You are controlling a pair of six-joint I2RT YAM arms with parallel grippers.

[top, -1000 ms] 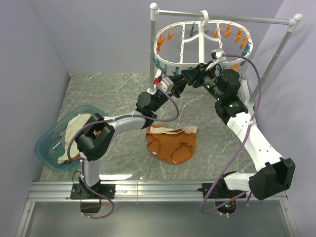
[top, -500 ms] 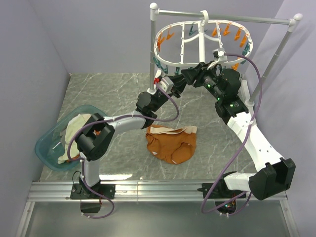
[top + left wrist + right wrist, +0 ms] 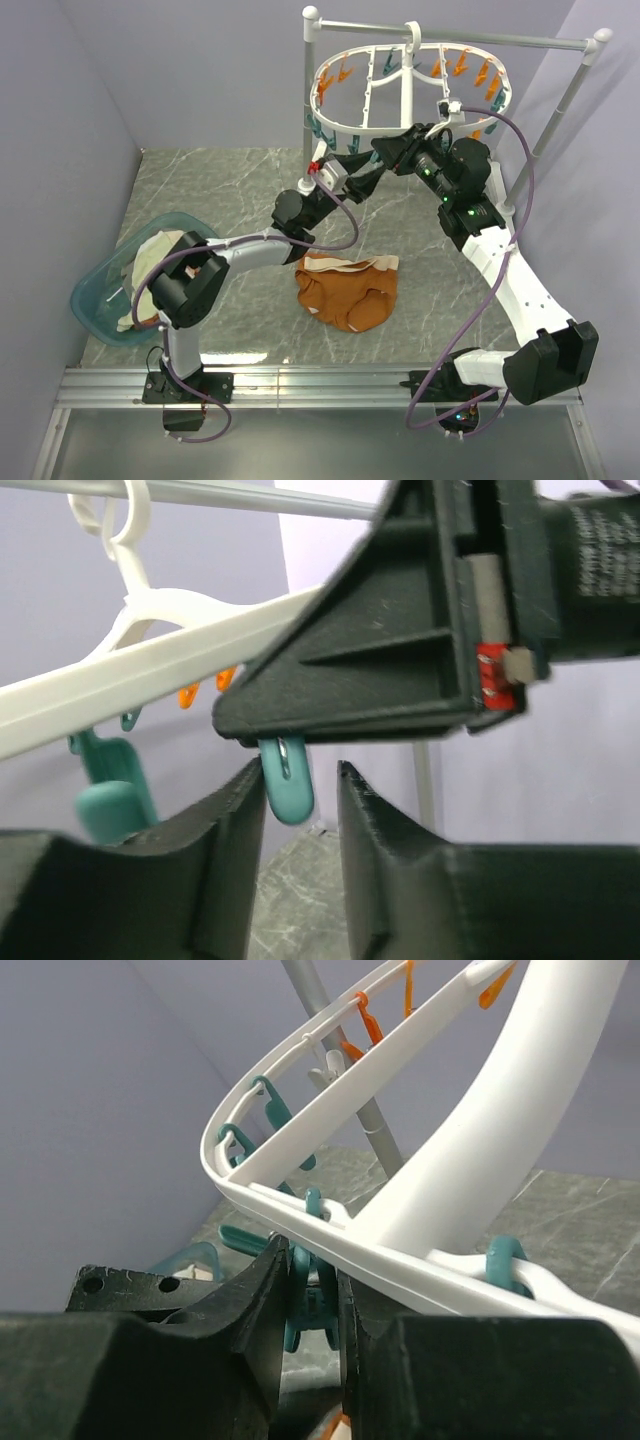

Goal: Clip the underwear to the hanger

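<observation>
The rust-orange underwear (image 3: 346, 291) lies flat on the marble table, held by neither gripper. The white oval hanger (image 3: 408, 92) hangs from the rail, ringed with teal and orange clothespins. My right gripper (image 3: 392, 151) is at the hanger's near rim. In the right wrist view it (image 3: 315, 1260) is shut on a teal clothespin (image 3: 316, 1305) under the white rim (image 3: 450, 1160). My left gripper (image 3: 360, 165) is raised just below it. In the left wrist view its jaws (image 3: 300, 772) are open around the tip of a teal clothespin (image 3: 288, 786), under the hanger bar (image 3: 150, 670).
A blue basin (image 3: 92, 300) with pale and orange garments sits at the table's left edge. The grey-white pole stand (image 3: 565, 100) and its rail (image 3: 490, 38) frame the hanger at the back right. Purple walls close in on the left and back.
Both grippers have stayed at the hanger's rim. The underwear has not moved.
</observation>
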